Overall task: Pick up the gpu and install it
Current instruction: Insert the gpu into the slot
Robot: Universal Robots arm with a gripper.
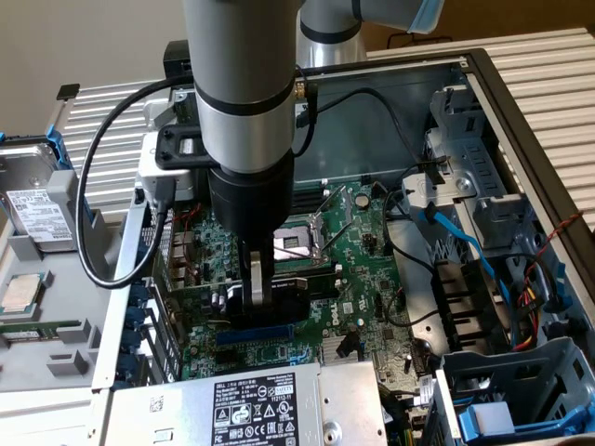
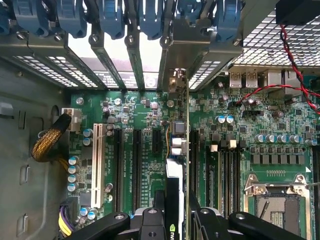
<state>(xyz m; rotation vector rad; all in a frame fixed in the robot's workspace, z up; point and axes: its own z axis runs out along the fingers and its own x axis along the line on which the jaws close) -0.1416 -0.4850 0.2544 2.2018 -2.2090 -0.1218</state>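
Our claw [image 1: 263, 290] pinches the gpu [image 1: 275, 292] edge-on, low over the motherboard [image 1: 358, 279] and its blue slot [image 1: 256, 333]; any misalignment there could, we judge, jam or bend the card's connector.

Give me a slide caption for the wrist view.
Gripper holds the gpu edge-on over the motherboard expansion slots inside the open case.

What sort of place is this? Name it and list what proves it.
Likely a computer repair or assembly bench: an open computer case with its green motherboard exposed, a power supply with its label up, and a loose hard drive beside the case.
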